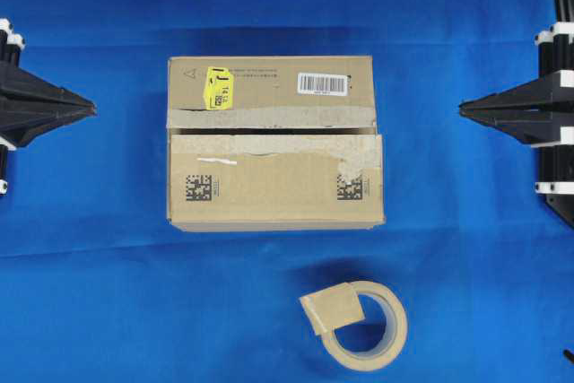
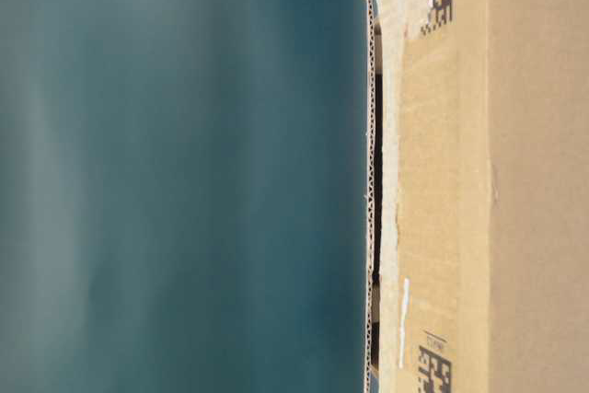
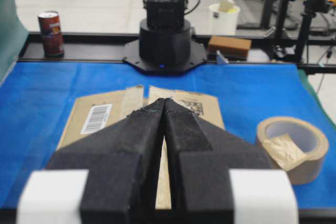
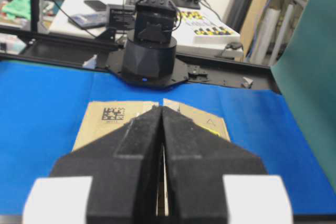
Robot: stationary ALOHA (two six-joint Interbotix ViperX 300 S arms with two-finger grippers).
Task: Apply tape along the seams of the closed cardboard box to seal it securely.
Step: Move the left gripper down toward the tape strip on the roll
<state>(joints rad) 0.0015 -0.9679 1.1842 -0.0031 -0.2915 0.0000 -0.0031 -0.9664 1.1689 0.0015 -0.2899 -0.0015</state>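
The cardboard box (image 1: 273, 190) lies in the middle of the blue cloth, its flaps down, with a yellow sticker (image 1: 219, 87) and a barcode label (image 1: 322, 83). The seam (image 1: 269, 131) runs left to right between pale old tape strips; the table-level view shows it as a dark gap (image 2: 376, 181). A beige tape roll (image 1: 377, 329) lies in front of the box, with a loose piece of tape (image 1: 330, 307) folded over its rim. My left gripper (image 1: 90, 107) is shut and empty left of the box. My right gripper (image 1: 464, 109) is shut and empty to its right.
Each wrist view looks across the box at the other arm's black base (image 3: 164, 40) (image 4: 149, 51). A red can (image 3: 50, 32), a white cup (image 3: 224, 18) and a brown block (image 3: 230, 45) sit beyond the table edge. A green curtain (image 4: 310, 77) hangs at one side.
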